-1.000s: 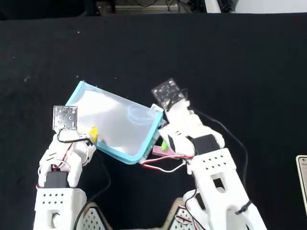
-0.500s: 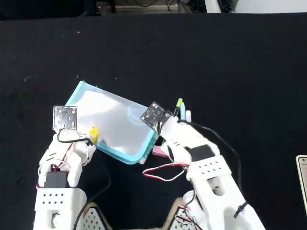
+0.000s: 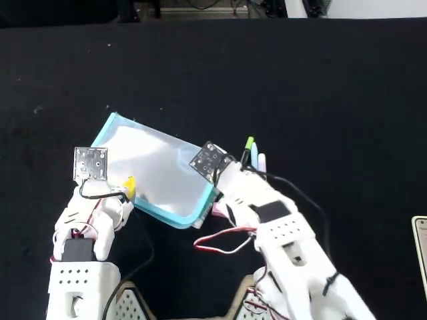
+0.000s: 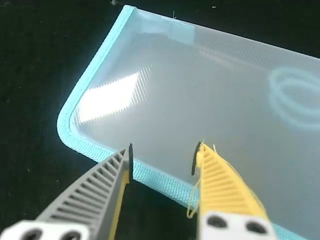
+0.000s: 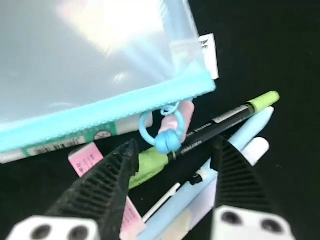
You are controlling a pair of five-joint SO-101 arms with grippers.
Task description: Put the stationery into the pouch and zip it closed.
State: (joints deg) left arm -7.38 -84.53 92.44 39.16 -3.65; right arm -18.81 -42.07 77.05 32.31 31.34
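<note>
The pouch (image 3: 157, 170) is translucent with cyan edging and lies flat on the black table; its open side faces the right arm (image 3: 267, 210). My left gripper (image 4: 162, 159) is open, its grey and yellow fingers astride the pouch's (image 4: 200, 90) near edge by a rounded corner. My right gripper (image 5: 175, 145) is open over the cyan zipper pull ring (image 5: 161, 134) at the pouch's (image 5: 95, 60) corner. Under it lie a green-tipped black pen (image 5: 220, 121), a light blue pen (image 5: 240, 137) and a pink eraser (image 5: 85, 160). The pens (image 3: 252, 152) stick out beyond the right wrist.
A white tag (image 5: 208, 49) hangs off the pouch's corner. A pale card (image 3: 420, 240) lies at the table's right edge. The left arm (image 3: 87, 220) stands at the front left. Loose cables (image 3: 220, 240) trail between the arms.
The right arm has pulled back and to the left toward the pouch's corner, uncovering the pens beyond it. The left arm and the pouch have stayed put.
</note>
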